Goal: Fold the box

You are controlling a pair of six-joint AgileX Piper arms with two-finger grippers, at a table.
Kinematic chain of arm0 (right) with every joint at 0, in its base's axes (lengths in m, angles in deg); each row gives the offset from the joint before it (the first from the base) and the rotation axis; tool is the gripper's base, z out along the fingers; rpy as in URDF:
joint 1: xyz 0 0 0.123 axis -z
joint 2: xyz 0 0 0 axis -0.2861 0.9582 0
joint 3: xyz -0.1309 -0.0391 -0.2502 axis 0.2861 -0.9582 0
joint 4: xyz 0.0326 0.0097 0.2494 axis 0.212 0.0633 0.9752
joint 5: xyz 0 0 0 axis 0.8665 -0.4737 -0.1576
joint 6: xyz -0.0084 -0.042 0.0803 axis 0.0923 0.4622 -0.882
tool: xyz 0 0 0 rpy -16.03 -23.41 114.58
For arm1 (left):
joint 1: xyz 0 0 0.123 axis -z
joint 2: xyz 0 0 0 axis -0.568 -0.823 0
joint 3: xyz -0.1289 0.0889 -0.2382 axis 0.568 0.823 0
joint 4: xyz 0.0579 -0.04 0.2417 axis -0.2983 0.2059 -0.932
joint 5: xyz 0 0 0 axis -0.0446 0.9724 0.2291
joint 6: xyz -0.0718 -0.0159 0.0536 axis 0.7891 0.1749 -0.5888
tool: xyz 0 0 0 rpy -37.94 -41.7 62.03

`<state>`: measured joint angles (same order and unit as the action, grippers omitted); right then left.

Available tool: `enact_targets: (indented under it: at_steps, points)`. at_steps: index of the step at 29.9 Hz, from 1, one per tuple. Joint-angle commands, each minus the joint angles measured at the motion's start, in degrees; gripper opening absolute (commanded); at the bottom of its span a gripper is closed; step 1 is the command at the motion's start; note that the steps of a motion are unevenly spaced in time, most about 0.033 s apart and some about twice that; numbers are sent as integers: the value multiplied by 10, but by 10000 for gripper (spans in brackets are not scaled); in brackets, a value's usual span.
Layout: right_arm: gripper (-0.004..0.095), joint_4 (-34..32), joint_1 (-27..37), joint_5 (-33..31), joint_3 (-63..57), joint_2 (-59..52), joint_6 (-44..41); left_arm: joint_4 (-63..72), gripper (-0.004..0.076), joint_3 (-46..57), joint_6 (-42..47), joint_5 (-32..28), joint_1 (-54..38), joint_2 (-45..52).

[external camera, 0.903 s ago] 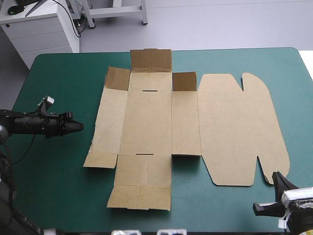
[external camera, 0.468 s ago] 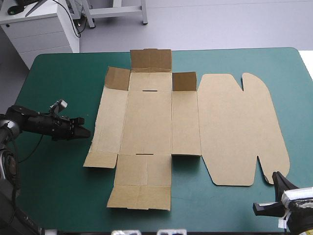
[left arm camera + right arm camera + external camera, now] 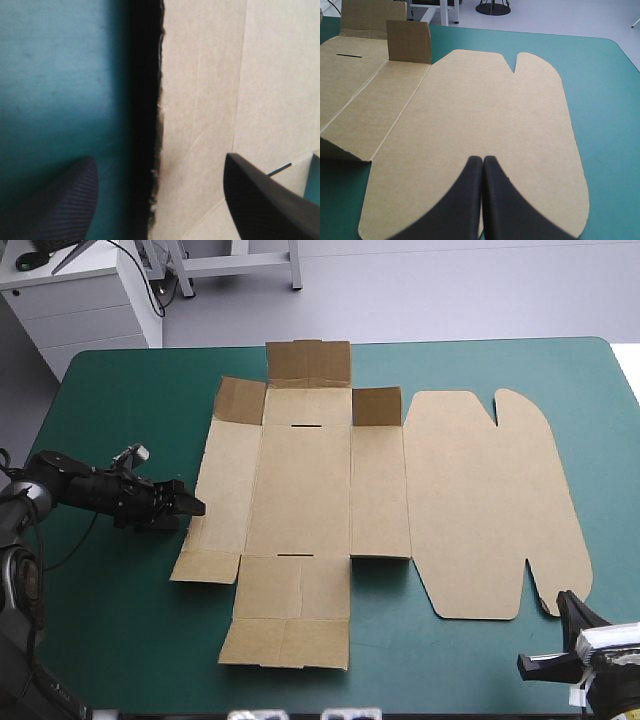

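The left claw (image 3: 190, 508) sits low over the tabletop (image 3: 120, 390) at the left edge of the box (image 3: 330, 500), its black fingers standing apart. In its wrist view the raw edge of the board (image 3: 210, 100) passes between them, one finger (image 3: 60, 200) over the teal-green cover and the other (image 3: 265, 200) over brown board, with a dark band of shadow along the edge. The box lies mid-table as a cut sheet, mostly flat. Its long axis runs near to far, and the left side panel I am aiming at runs from near to far, crosswise to the claw's approach. Three small flaps at the far end stand up: a wide one (image 3: 308, 362) and a short one on each side of it (image 3: 240, 400) (image 3: 376, 405). The rounded lid panel (image 3: 490, 500) lies flat to the right. The right claw (image 3: 563, 597) waits at the near right corner with its fingers pressed together (image 3: 482, 162), pointing across the lid panel (image 3: 470, 115), well apart from the left panel. So the left arm is the one for this edge. I see nothing between claw and board, and the risk, I judge, is the lower finger pushing the sheet sideways instead of sliding under.
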<state>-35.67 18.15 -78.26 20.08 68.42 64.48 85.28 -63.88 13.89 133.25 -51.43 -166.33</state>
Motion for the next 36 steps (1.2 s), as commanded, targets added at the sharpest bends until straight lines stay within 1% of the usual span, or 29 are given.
enact_targets:
  at_steps: [1,5,15,21,22,23,24,26,28,29,34,36]
  points:
    - [-19,2,0,43,17,0,1,15,550,-13,24,-6,7,19]
    - [-19,2,0,43,17,0,1,11,550,-13,24,-7,27,16]
    - [-19,2,0,43,17,0,1,11,549,-13,24,-14,113,16]
    - [-19,2,0,43,17,0,1,11,544,-13,24,-14,124,16]
    - [-19,2,0,43,17,0,1,11,526,-13,27,-7,124,16]
    - [-19,2,0,43,17,0,1,11,484,-13,30,0,124,16]
    - [-19,2,0,43,17,0,1,11,412,-13,31,9,124,16]
    - [-19,2,0,43,17,0,1,9,225,-13,31,17,124,16]
    - [-19,2,0,43,17,0,1,-8,-10,-13,22,18,123,16]
    - [-19,2,0,43,17,0,1,-16,2,-13,13,18,123,16]
    - [-19,2,0,43,17,0,1,-14,-8,-21,13,34,123,16]
    - [-19,2,0,43,17,0,1,-14,-8,-33,13,52,123,16]
